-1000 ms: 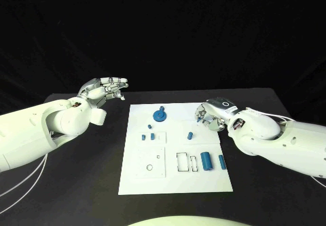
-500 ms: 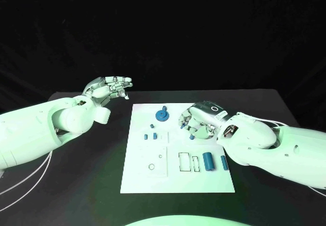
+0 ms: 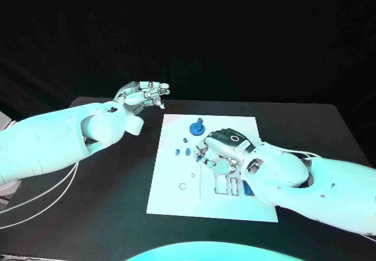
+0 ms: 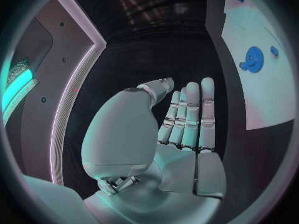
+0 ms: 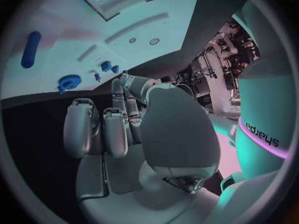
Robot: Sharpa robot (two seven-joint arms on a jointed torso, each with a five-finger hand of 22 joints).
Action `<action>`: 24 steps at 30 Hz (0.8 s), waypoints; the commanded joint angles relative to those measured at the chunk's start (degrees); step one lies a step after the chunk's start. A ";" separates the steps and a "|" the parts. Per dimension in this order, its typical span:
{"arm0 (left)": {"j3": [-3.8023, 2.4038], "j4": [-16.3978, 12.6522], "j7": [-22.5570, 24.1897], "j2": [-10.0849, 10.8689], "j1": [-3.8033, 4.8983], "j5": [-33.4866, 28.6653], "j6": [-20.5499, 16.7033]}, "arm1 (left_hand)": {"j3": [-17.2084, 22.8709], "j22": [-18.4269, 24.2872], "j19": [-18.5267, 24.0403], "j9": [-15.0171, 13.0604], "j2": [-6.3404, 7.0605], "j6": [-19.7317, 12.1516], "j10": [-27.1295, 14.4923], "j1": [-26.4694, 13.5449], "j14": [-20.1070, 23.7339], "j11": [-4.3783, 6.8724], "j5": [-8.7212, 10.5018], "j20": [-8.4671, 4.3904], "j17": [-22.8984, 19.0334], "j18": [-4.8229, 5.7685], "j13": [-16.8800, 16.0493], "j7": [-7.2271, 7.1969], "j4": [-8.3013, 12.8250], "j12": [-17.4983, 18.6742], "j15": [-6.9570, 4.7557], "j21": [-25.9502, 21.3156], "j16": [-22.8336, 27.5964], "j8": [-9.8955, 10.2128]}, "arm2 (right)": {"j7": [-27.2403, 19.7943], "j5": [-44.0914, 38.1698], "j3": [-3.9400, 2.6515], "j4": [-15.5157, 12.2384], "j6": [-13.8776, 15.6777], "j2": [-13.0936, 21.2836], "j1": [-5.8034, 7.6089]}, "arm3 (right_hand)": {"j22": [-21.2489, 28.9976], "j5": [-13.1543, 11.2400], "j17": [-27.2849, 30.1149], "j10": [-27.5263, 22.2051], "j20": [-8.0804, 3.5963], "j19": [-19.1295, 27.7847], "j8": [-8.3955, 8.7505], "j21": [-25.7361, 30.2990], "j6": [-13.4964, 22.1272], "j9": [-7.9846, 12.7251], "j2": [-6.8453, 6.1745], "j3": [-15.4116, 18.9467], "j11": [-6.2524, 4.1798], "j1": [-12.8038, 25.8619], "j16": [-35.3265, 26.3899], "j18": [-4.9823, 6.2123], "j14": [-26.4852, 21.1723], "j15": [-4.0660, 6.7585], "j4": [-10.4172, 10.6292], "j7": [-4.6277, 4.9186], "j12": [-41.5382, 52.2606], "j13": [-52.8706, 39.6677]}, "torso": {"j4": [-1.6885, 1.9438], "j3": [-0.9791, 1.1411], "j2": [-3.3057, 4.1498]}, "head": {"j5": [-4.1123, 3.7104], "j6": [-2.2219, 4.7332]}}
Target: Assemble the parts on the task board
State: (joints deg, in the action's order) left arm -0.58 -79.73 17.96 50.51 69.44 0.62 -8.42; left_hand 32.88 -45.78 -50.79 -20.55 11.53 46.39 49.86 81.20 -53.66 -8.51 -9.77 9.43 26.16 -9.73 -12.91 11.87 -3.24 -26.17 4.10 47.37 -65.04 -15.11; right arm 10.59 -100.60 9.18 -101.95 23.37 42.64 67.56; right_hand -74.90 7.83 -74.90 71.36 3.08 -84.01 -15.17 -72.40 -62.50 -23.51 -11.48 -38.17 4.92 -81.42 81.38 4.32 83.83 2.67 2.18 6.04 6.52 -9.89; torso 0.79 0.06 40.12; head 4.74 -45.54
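Note:
The white task board (image 3: 176, 187) lies in the middle of the black table. Near its far edge sits a blue gear (image 3: 196, 128), with small blue pegs (image 3: 183, 151) just this side of it. My right hand (image 3: 221, 150) hangs low over the board's middle, fingers pointing down onto it; it holds a small blue peg at its fingertips (image 5: 115, 127). The right wrist view takes in the gear (image 5: 70, 80) and a blue cylinder (image 5: 30, 49). My left hand (image 3: 145, 93) is raised beyond the board's far left corner, fingers straight and empty (image 4: 187, 119).
A blue cylinder (image 3: 246, 188) lies beside the rectangular slots (image 3: 223, 185) on the near half of the board, partly covered by my right forearm. A small ring outline (image 3: 182, 186) marks the board's left side. Black table surrounds the board.
The head camera has shifted. My right hand has moved from the board's right edge leftward over its middle, covering the small blue peg there. The left hand stays raised.

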 commanded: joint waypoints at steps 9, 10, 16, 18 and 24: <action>-0.05 0.17 -0.59 -0.90 0.09 1.06 1.42 | -0.01 0.07 -0.30 0.05 -0.19 -0.48 -0.24 -0.21 0.01 -0.14 -0.18 0.01 -0.06 -0.81 0.07 0.49 0.26 -0.10 0.19 -0.09 0.13 0.30 | 0.69 -2.66 0.21 2.02 -2.79 -2.99 -2.16 | -1.54 0.15 -2.04 3.47 -0.29 -2.23 -0.15 0.05 -0.34 -0.13 0.01 -0.20 -2.95 0.74 0.00 -0.66 3.60 0.15 -0.45 0.08 0.02 -0.03 | 0.02 0.14 -0.02 | 2.33 -1.32; -0.04 0.19 -0.62 -0.96 0.09 1.11 1.43 | -0.01 0.07 -0.30 0.05 -0.19 -0.48 -0.24 -0.21 0.01 -0.14 -0.18 0.01 -0.06 -0.81 0.07 0.49 0.26 -0.10 0.19 -0.09 0.13 0.30 | 0.76 -2.70 0.23 2.18 -2.94 -3.24 -2.31 | -1.49 0.14 -2.01 3.50 -0.28 -2.21 -0.14 0.13 -0.34 -0.13 0.00 -0.22 -2.94 0.76 -0.02 -0.65 3.59 0.12 -0.48 0.09 -0.01 -0.02 | 0.00 0.14 0.00 | 2.47 -1.42; -0.04 0.27 -0.77 -1.20 0.09 1.27 1.55 | -0.04 0.08 -0.30 0.06 -0.17 -0.48 -0.28 -0.25 0.02 -0.16 -0.18 0.02 -0.08 -0.80 0.11 0.50 0.25 -0.12 0.21 -0.11 0.15 0.29 | 1.42 -3.11 0.32 2.86 -4.24 -4.06 -2.76 | -1.49 0.14 -2.01 3.50 -0.28 -2.21 -0.14 0.13 -0.34 -0.13 0.00 -0.22 -2.94 0.76 -0.02 -0.65 3.59 0.12 -0.48 0.09 -0.01 -0.02 | -0.05 0.08 0.04 | 2.76 -1.73; -0.04 0.30 -0.81 -1.24 0.09 1.33 1.57 | -0.04 0.08 -0.30 0.06 -0.17 -0.48 -0.28 -0.25 0.02 -0.16 -0.18 0.02 -0.08 -0.80 0.11 0.50 0.25 -0.12 0.21 -0.11 0.15 0.29 | 1.52 -3.24 0.34 3.08 -4.70 -4.15 -2.81 | -1.49 0.14 -2.01 3.50 -0.28 -2.21 -0.14 0.13 -0.34 -0.13 0.00 -0.22 -2.94 0.76 -0.02 -0.65 3.59 0.12 -0.48 0.09 -0.01 -0.02 | -0.07 0.08 0.02 | 2.79 -1.84; -0.04 0.36 -0.89 -1.31 0.10 1.43 1.63 | -0.04 0.08 -0.30 0.06 -0.17 -0.48 -0.28 -0.25 0.02 -0.16 -0.18 0.02 -0.08 -0.80 0.11 0.50 0.25 -0.12 0.21 -0.11 0.15 0.29 | 1.37 -3.42 0.42 3.73 -5.22 -4.43 -2.89 | -1.52 0.14 -1.98 3.55 -0.24 -2.21 -0.11 0.11 -0.32 -0.15 -0.01 -0.31 -2.87 0.85 -0.03 -0.66 3.58 0.03 -0.57 0.15 -0.13 0.03 | -0.07 0.07 0.03 | 2.81 -2.03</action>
State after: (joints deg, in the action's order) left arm -0.57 -79.31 17.01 49.34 69.45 1.62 -7.86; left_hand 32.89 -45.79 -50.79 -20.56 11.53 46.40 49.87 81.20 -53.66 -8.50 -9.77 9.43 26.16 -9.73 -12.85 11.87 -3.24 -26.14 4.10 47.38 -65.01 -15.11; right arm 11.75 -102.81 9.58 -98.27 19.87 38.32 64.76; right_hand -74.94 7.61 -74.94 71.70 3.09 -84.00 -14.94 -72.39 -62.61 -23.60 -11.63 -38.48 4.98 -81.25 81.38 4.36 83.84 2.66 1.86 6.16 6.17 -9.86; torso 0.73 0.13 40.13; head 7.53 -47.48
